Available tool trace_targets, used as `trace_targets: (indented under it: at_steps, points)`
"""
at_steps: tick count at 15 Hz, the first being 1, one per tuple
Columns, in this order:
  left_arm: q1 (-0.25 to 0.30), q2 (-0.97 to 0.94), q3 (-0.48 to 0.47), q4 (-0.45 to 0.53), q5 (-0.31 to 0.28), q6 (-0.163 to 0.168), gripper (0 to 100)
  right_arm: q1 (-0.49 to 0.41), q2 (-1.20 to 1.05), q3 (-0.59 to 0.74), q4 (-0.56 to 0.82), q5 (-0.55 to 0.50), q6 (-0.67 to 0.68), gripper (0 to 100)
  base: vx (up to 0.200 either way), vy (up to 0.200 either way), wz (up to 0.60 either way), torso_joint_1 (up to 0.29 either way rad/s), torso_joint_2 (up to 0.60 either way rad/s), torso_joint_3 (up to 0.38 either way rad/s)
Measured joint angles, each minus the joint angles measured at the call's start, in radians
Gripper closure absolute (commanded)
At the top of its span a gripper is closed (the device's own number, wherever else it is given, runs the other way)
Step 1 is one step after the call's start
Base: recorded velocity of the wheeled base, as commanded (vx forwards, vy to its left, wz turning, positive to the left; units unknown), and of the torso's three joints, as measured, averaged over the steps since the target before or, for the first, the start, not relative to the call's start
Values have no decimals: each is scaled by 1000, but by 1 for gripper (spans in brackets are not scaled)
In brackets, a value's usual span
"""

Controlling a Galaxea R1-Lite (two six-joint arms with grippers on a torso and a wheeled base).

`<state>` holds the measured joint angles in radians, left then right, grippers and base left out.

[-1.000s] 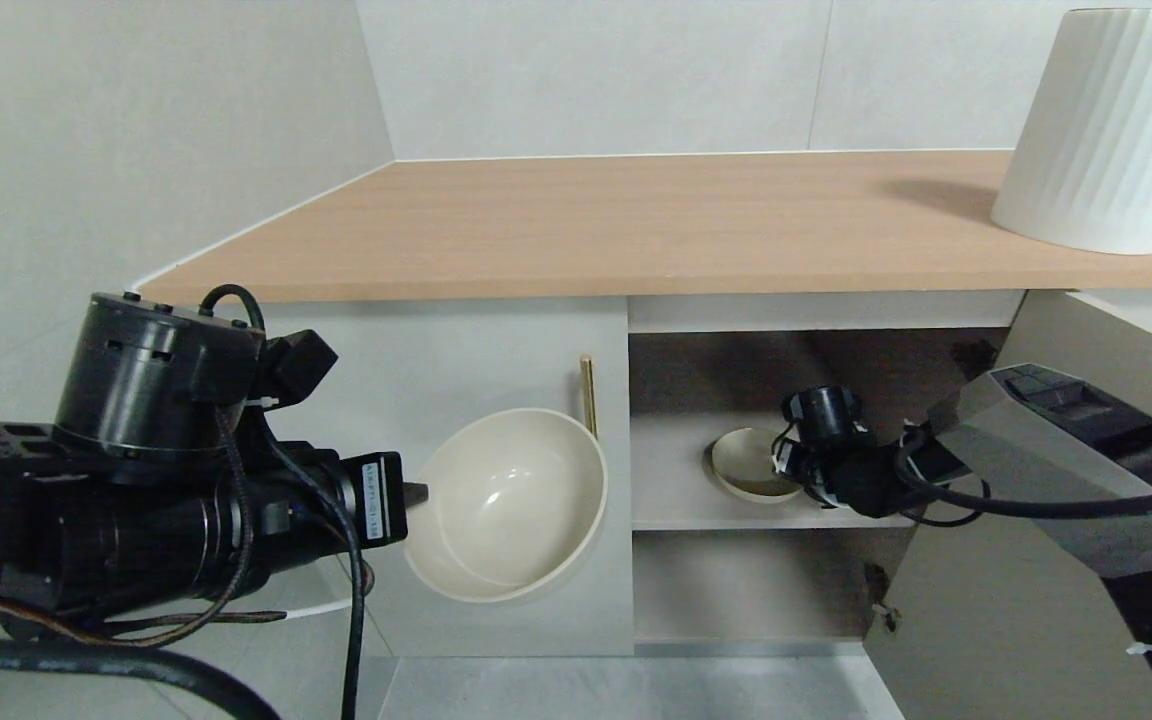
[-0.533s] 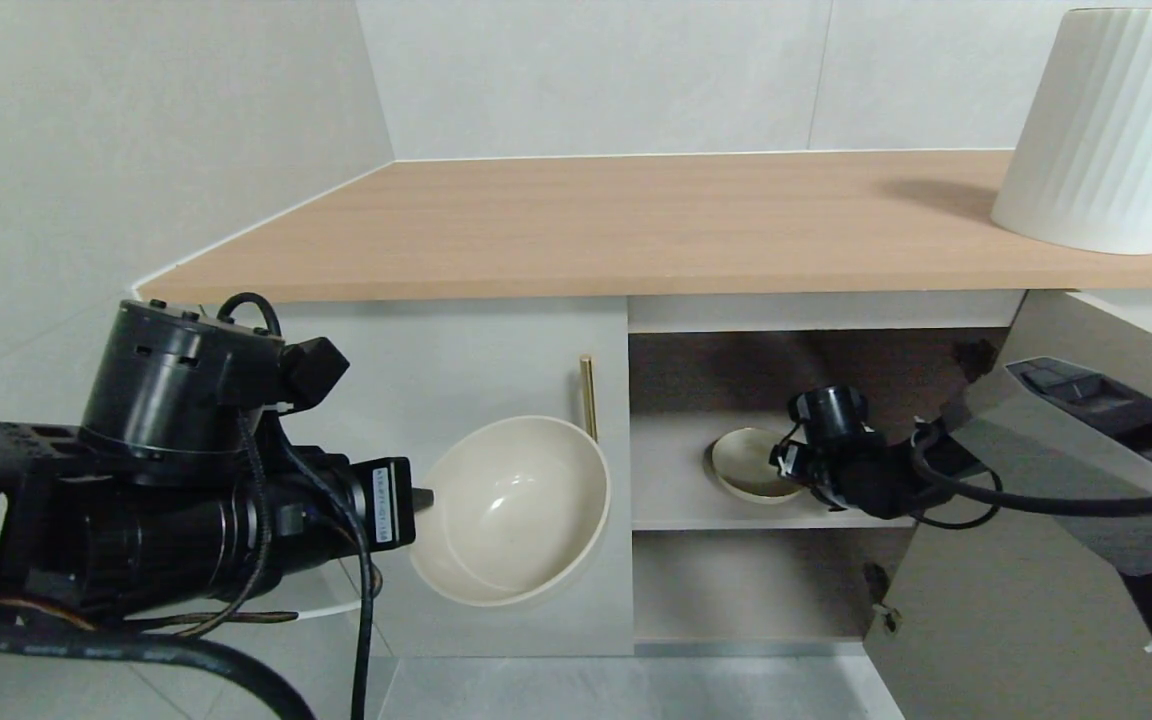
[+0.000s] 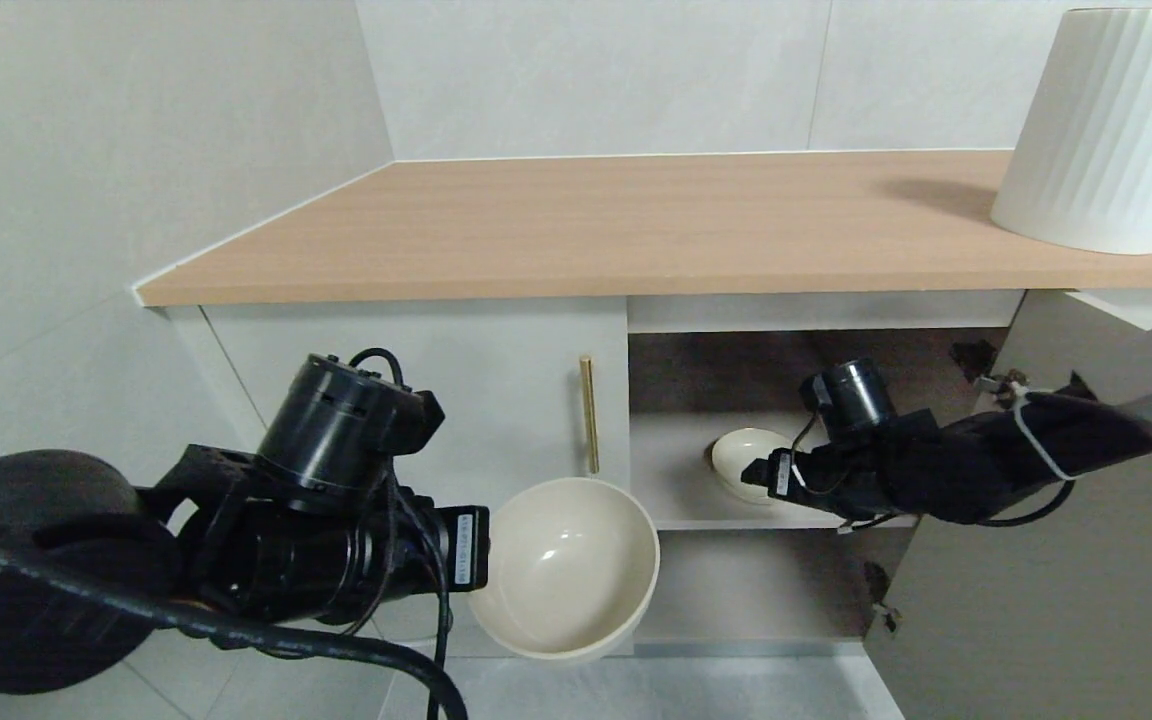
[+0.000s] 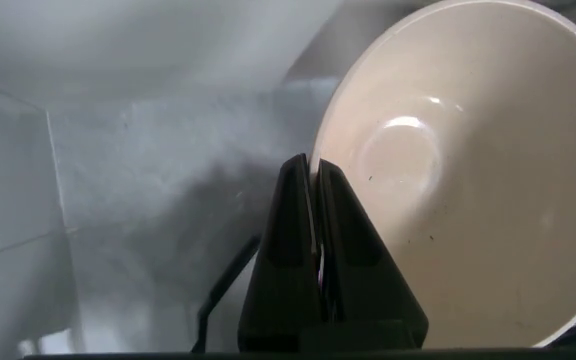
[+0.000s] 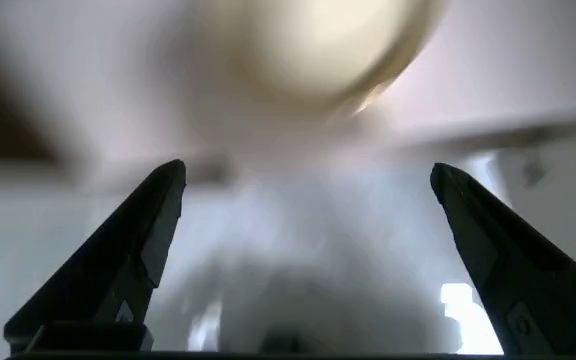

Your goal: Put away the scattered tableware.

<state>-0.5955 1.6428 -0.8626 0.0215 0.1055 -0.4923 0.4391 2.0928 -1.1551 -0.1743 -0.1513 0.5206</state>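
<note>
Left gripper (image 4: 316,168) pinches big bowl (image 3: 566,570) by its rim, shelving pending; right gripper (image 5: 308,172), jaws spread, seemingly clear of small bowl (image 3: 751,462), should vacate shelf (image 3: 676,505) first.

left hand (image 4: 318,215) pinching cream bowl (image 4: 468,170) rim

The large bowl (image 3: 576,565) is smooth and glossy, a cream glaze with a bright highlight inside (ceramic, by the look). The small bowl (image 3: 746,460), at two o'clock from it, has a like cream sheen. The left gripper (image 4: 316,168) is black, faintly shiny plastic. The countertop (image 3: 636,220) is matt wood grain, the door handle (image 3: 587,415) brushed brass-coloured metal, the cabinet door (image 3: 416,350) smooth matt grey. The ribbed vessel (image 3: 1106,120) is matt white.
</note>
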Motion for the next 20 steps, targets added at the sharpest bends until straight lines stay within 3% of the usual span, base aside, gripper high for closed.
trace_targets:
  at_steps: [4, 6, 7, 13, 20]
  points:
    - [-65, 94, -29, 34, 17, 1, 100, 103, -222, 31, 274, 114, -38, 0, 0, 0, 0, 0, 0, 0]
    - [-78, 136, -40, 45, 44, 2, 100, 151, -299, 36, 334, 153, -48, 0, 0, 0, 0, 0, 0, 0]
    - [-87, 155, -42, 44, 73, 3, 100, 179, -334, 43, 350, 174, -58, 0, 0, 0, 0, 0, 0, 0]
    - [-128, 173, -45, 45, 106, -2, 100, 334, -391, 113, 375, 206, -124, 0, 0, 0, 0, 0, 0, 0]
    - [-172, 115, -44, 46, 125, -4, 100, 385, -268, 94, 325, 129, -66, 0, 0, 0, 0, 0, 0, 0]
